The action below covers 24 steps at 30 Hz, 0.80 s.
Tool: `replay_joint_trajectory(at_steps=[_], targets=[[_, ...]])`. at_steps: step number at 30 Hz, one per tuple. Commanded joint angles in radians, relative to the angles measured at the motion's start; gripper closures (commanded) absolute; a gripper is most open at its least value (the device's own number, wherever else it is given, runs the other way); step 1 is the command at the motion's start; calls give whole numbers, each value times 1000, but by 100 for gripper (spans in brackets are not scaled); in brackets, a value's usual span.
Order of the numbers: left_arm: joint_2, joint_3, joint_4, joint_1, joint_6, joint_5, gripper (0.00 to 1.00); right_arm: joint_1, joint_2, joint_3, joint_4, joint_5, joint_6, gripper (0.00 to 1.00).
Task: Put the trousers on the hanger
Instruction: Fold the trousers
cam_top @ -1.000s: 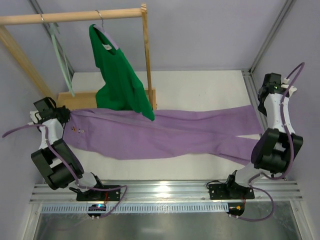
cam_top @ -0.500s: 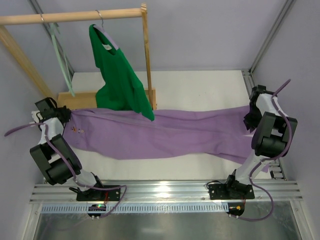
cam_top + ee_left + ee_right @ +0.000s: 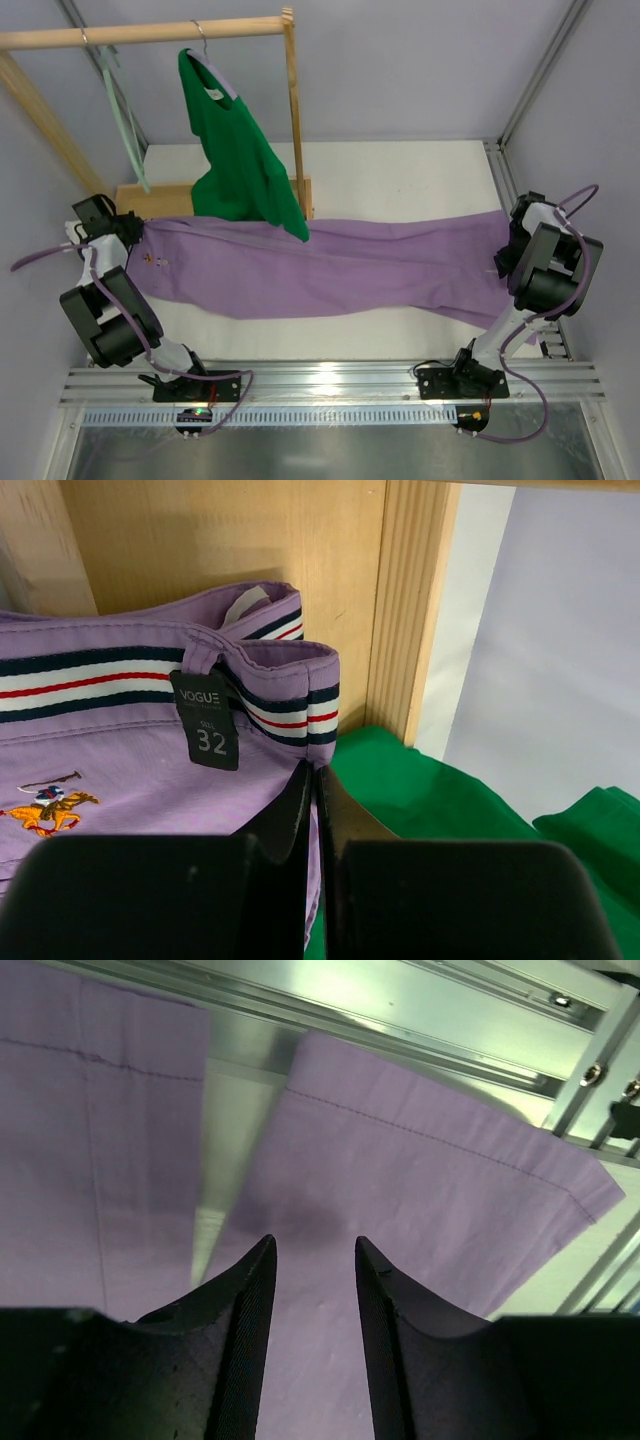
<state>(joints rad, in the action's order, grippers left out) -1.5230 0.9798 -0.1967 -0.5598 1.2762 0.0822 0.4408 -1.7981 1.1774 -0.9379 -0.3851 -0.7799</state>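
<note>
Two lilac legs of the trousers (image 3: 330,265) lie flat (striped waistband (image 3: 120,675) leftward).

The trousers (image 3: 330,270) span the surface (image 3: 400,175) from left edge to right edge. That leaves a bare strip along the near edge and a wide bare area toward the far right corner. At the far left corner a wooden rack (image 3: 295,110) blocks the way, its post and base board just behind the waistband. A green top (image 3: 235,150) hangs down onto the trousers, and the hanger (image 3: 123,120) hangs to its left.
</note>
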Motion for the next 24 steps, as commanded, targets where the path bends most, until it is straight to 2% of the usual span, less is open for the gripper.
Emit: replay_joint_trajectory(at_steps=[1,18,24], targets=[[6,2,51,11,2,-15,100,3,-24,14,91,12,-22,59],[9,19,45,21,9,-25,100,4,-69,126,51,-23,-99,55],[6,20,48,32,18,-32,99,7,-104,114,42,-52,-102,55]])
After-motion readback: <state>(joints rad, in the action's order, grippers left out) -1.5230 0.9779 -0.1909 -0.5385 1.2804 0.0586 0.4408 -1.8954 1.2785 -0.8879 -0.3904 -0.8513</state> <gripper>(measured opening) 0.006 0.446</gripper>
